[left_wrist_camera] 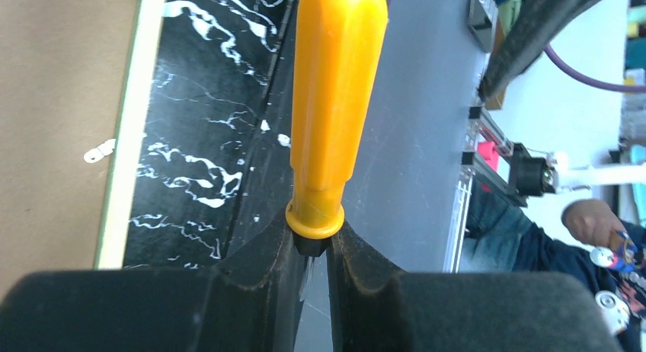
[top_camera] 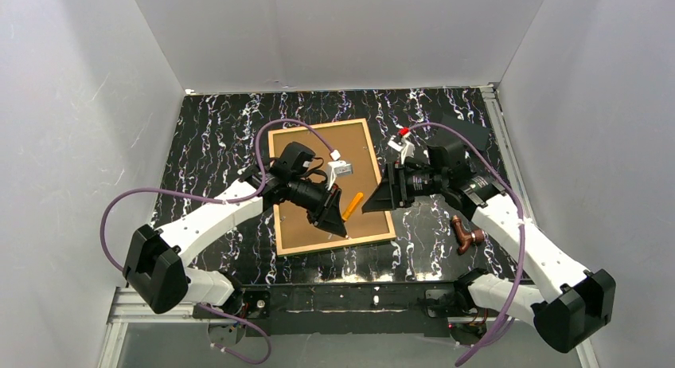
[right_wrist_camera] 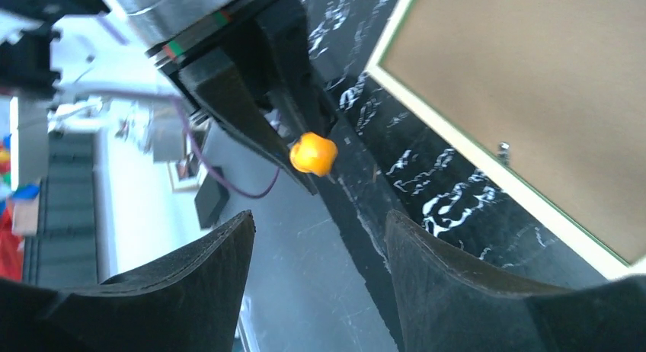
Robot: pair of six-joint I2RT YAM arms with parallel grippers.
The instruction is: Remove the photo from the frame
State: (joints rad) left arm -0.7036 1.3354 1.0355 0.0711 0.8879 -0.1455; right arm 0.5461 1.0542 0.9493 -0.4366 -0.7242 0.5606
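Left arm reaches over frame (top_camera: 358, 242); left tool (top_camera: 338, 215) tilted down, clamped on orange screwdriver (top_camera: 353, 205) at handle base. Right arm comes in from right; right tool (top_camera: 380, 197) with jaws apart, facing handle end above frame's right edge. Frame lies face down mid-desk (top_camera: 215, 137), brown backing panel (top_camera: 358, 149) up. Desk shows all round frame, widest left and right.

An orange-handled screwdriver (top_camera: 353, 205) shows in the middle of the picture, with a brown backing board (top_camera: 366, 169) behind it. A small copper pipe piece (top_camera: 466, 234) lies at the lower right on the black marbled table (top_camera: 215, 145).
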